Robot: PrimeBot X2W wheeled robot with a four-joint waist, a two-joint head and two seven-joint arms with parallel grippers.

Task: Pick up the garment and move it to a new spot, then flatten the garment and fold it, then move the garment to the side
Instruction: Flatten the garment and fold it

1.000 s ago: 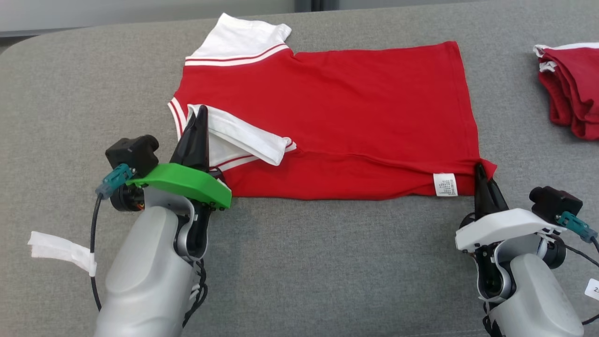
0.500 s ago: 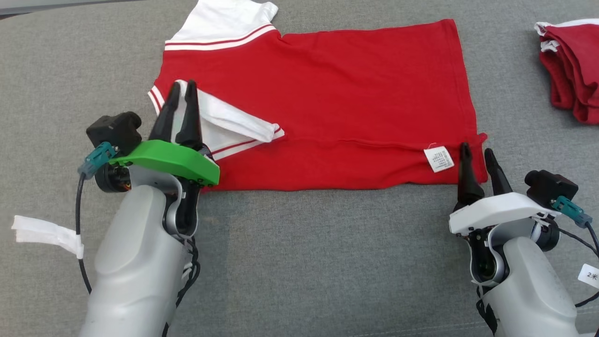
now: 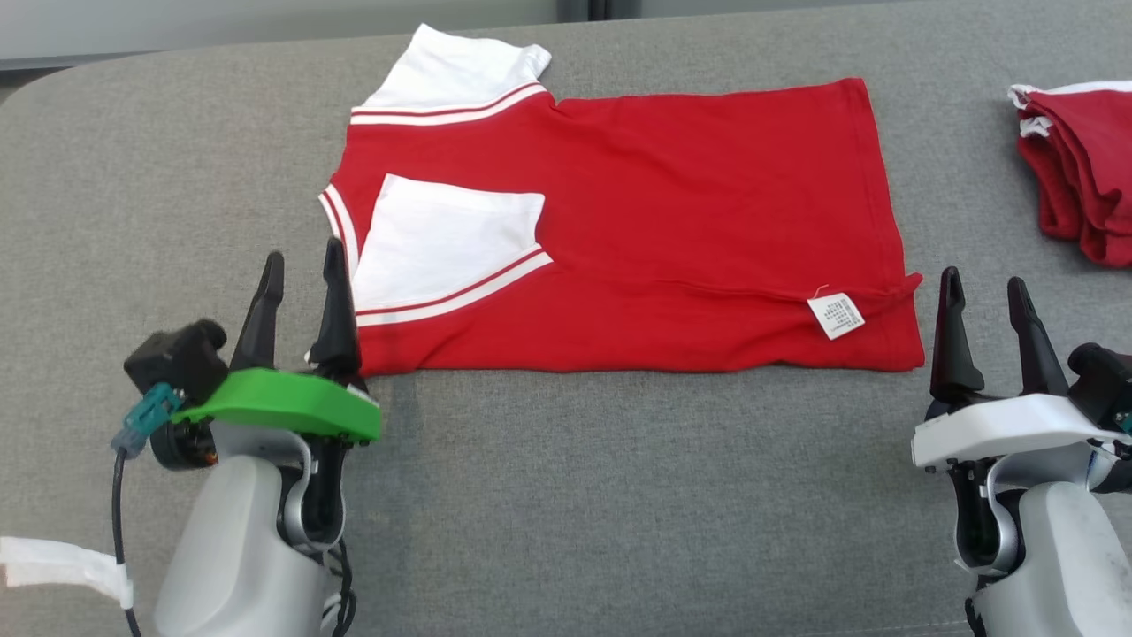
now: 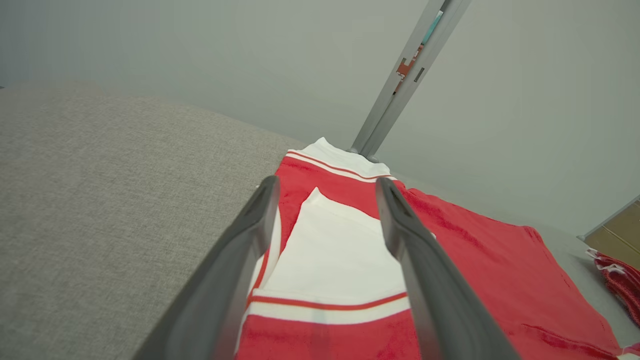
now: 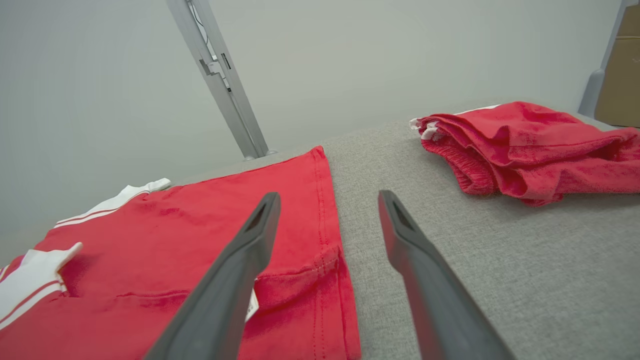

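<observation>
Jaws on both tools stand wide apart, and neither holds anything. The left tool [image 3: 304, 250], under its green cover [image 3: 274, 402], points at the near left corner of the garment [image 3: 672, 203]. Its right finger shows against the striped edge there, though whether it touches the cloth cannot be told. In the left wrist view the two fingers frame a white sleeve [image 4: 340, 255] that lies folded in on the red body.

The right tool [image 3: 982, 276], under a white cover [image 3: 999, 429], stands over bare fabric just beside the garment's near right corner, apart from the cloth. A white care label [image 3: 835, 316] lies face up near that corner.

The garment is a red shirt with white, red-striped sleeves, spread flat across the middle of the grey fabric-covered desk [image 3: 575, 495]. Its near long edge is turned over onto the body, leaving a soft crease along its length. The second sleeve [image 3: 451, 71] sticks out at the far left corner.

Well apart, at the right edge of the desk, sits a crumpled red pile of cloth [image 3: 1079, 168] with white trim. A strip of white tape [image 3: 53, 566] hangs on the left arm's cable. Behind the desk a grey metal post [image 4: 400, 85] rises against a pale wall.
</observation>
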